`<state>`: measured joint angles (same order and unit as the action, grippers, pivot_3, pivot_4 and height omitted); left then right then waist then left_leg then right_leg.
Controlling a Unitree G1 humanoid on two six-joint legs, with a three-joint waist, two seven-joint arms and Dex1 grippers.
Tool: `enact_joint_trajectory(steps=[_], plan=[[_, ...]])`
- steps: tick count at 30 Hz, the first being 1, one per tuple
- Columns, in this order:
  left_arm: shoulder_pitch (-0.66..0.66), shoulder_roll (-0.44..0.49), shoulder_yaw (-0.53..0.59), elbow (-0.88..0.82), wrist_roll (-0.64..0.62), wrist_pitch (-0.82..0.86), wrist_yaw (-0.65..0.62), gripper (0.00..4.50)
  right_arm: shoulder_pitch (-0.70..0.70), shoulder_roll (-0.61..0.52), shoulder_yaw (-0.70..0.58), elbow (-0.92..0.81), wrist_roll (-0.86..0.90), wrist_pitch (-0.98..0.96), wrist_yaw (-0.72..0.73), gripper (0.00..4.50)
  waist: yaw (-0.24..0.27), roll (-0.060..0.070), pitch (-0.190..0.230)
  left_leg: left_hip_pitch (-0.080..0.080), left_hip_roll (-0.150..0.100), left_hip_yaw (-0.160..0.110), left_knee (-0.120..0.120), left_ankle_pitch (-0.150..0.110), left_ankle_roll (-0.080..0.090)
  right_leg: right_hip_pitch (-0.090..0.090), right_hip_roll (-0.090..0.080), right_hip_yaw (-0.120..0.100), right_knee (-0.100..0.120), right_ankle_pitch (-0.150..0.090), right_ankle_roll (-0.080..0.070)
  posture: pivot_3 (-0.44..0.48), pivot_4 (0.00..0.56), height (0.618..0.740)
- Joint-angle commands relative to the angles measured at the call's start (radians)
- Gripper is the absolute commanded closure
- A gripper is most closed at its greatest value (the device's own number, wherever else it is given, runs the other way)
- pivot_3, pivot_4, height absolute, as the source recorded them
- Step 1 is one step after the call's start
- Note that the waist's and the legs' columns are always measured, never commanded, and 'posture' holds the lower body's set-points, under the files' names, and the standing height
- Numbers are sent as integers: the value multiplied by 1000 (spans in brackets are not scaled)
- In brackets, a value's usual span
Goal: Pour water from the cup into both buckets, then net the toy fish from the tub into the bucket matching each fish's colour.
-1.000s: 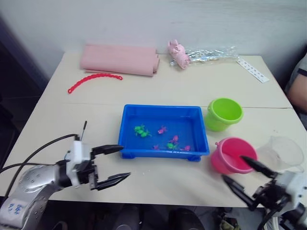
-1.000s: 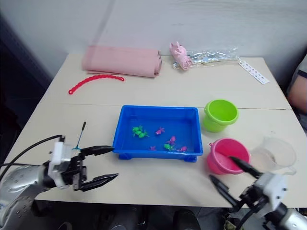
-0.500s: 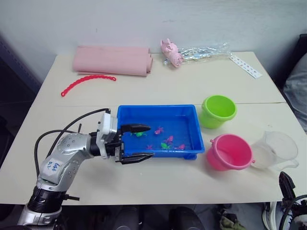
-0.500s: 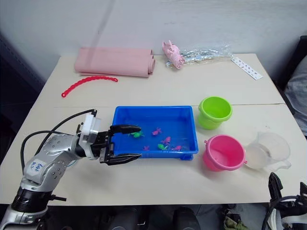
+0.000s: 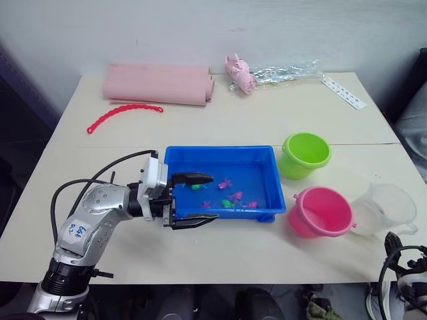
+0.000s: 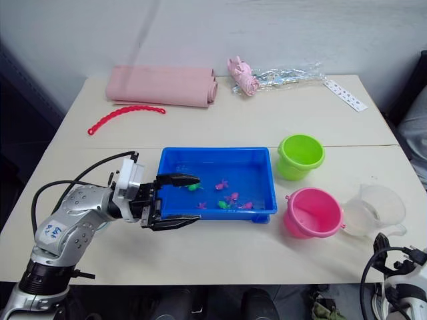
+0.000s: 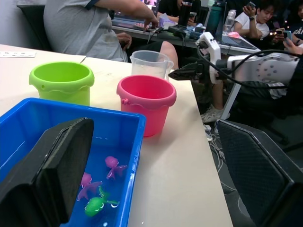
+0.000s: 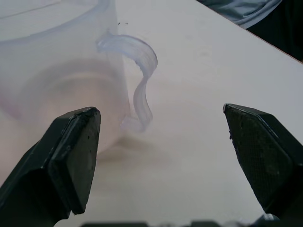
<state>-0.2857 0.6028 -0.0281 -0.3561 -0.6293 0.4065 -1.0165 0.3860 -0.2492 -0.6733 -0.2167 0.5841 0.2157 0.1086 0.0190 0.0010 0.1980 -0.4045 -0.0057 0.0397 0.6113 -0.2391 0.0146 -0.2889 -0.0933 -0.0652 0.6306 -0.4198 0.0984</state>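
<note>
Straddling the near left corner of the tub point(image 5: 175, 157), the left gripper point(image 5: 197, 198) is spread wide and holds nothing: one black finger reaches over the rim above the water, the other lies outside the near wall above the table point(image 5: 220, 250). Several toy fish point(image 5: 232, 199), pink and green, float in the tub just beyond that gripper's tips, towards the near right part of the water. To the tub's right stand the lime green bucket point(image 5: 306, 155) and, nearer the table's front edge, the pink bucket point(image 5: 321, 212). Right of the pink bucket, just beside it, sits the clear cup point(image 5: 390, 208). In the right wrist view the right gripper point(image 8: 163, 156) is also wide apart and empty, facing the cup's handle point(image 8: 137, 85) without touching it.
</note>
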Motion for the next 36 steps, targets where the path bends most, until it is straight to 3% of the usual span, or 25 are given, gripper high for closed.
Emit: enact_joint_trajectory(steps=[1, 18, 30, 33, 36], plan=[[0, -5, 6, -41, -3, -8, 7, 0, -25, -10, -48, 41, -6, -47, -5, 96, 1, 0, 0, 0, 0, 0, 0, 0, 0, 0, 0, 0, 0, 0, 0, 0, 150, 740], [-30, -31, -2, -19, 15, -26, 23, 0, -164, -87, -68, 254, -75, -141, -4, 96, 0, 0, 0, 0, 0, 1, 1, 1, 1, 0, 0, 0, 2, 0, 0, 0, 150, 740], [-64, -78, -7, 25, 59, -72, 41, 0, -220, -105, -58, 313, -50, -148, 56, 96, 0, 0, 0, 0, 0, 1, 2, 1, 2, 0, 0, 0, 3, 0, 0, 0, 150, 740], [-77, -101, 3, 27, 55, -70, 65, 0, -225, -105, -54, 311, -53, -150, 62, 891, 0, 0, 0, 0, 0, 1, 3, 1, 2, 0, 0, 0, 3, 0, 0, 0, 150, 740], [-70, -97, -2, 30, 68, -80, 59, 0, -235, -107, -52, 311, -55, -148, 65, 2373, -1, 0, 0, 0, 0, 1, 3, 2, 2, 0, 0, 0, 4, 0, 0, 0, 150, 740]])
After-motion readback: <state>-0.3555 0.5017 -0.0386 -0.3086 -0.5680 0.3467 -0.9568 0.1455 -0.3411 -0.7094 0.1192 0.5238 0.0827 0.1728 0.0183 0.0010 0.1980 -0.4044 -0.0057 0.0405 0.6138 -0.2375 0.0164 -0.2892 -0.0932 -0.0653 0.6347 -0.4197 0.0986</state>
